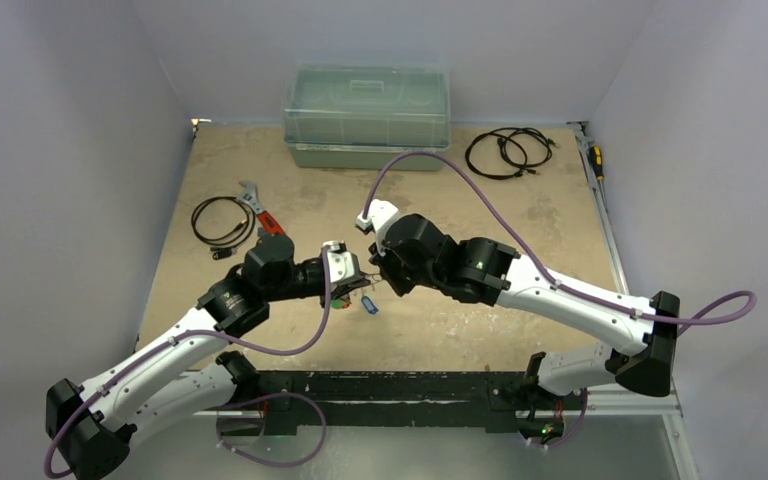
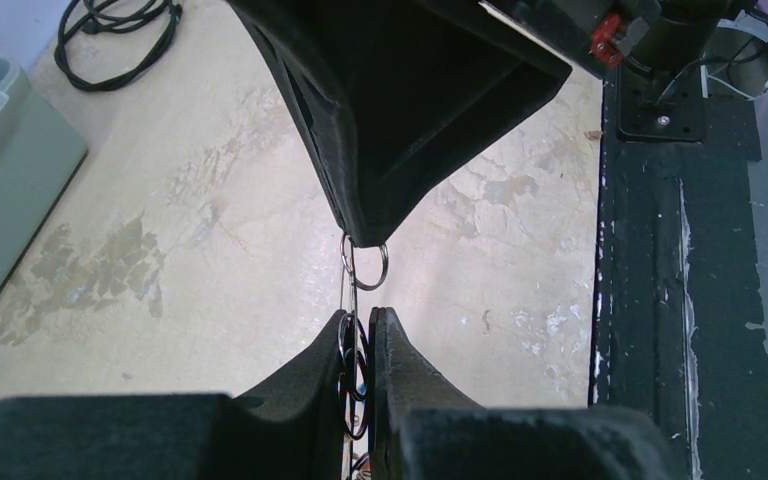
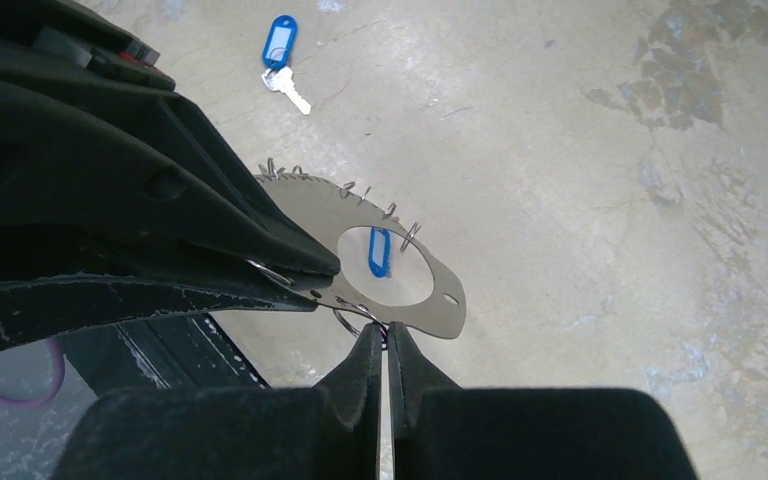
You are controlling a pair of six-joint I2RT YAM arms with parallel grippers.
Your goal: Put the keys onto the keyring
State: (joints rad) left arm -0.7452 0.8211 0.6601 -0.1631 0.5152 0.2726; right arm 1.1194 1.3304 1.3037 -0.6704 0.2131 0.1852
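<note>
The keyring (image 3: 430,300) is a flat silvery loop with a big hole and several small wire rings along its edge. My left gripper (image 1: 348,278) is shut on it; in the left wrist view (image 2: 362,315) it shows edge-on between the fingers. My right gripper (image 3: 382,330) is shut on a small split ring (image 2: 365,265) at the keyring's near edge; it also shows in the top view (image 1: 378,262). A key with a blue tag (image 3: 280,45) lies on the table. Another blue tag (image 3: 380,250) shows through the keyring's hole. One blue tag (image 1: 368,305) shows below the grippers.
A clear lidded plastic box (image 1: 366,115) stands at the back. Black cable coils lie at back right (image 1: 508,152) and at left (image 1: 222,220). A red-handled wrench (image 1: 260,210) lies at left. A yellow-handled tool (image 1: 595,160) lies by the right wall. A black strip (image 1: 380,385) runs along the near edge.
</note>
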